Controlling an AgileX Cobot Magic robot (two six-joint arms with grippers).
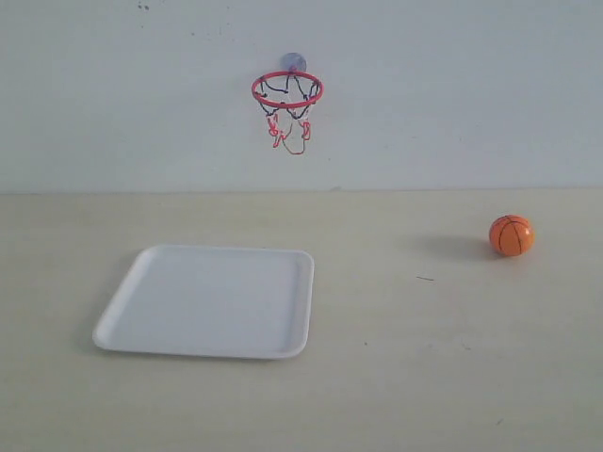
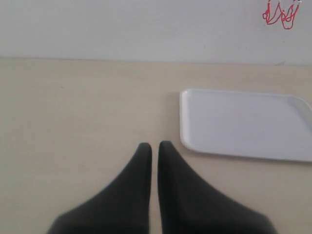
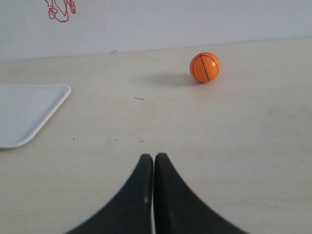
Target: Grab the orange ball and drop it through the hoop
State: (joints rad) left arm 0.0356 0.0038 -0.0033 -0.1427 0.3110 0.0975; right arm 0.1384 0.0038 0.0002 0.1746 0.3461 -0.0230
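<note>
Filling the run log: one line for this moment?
orange ball: on table, ungrasped | hoop: on wall | left gripper: shut | right gripper: shut

The orange ball (image 1: 511,235) is a small basketball with thin black seams. It rests on the pale table (image 1: 424,358) at the right, with nothing touching it. The hoop (image 1: 287,91) sticks to the white wall (image 1: 471,94) by a bluish suction cup, its red ring level and its dark and red-white net dangling loose, well apart from the ball.
</note>
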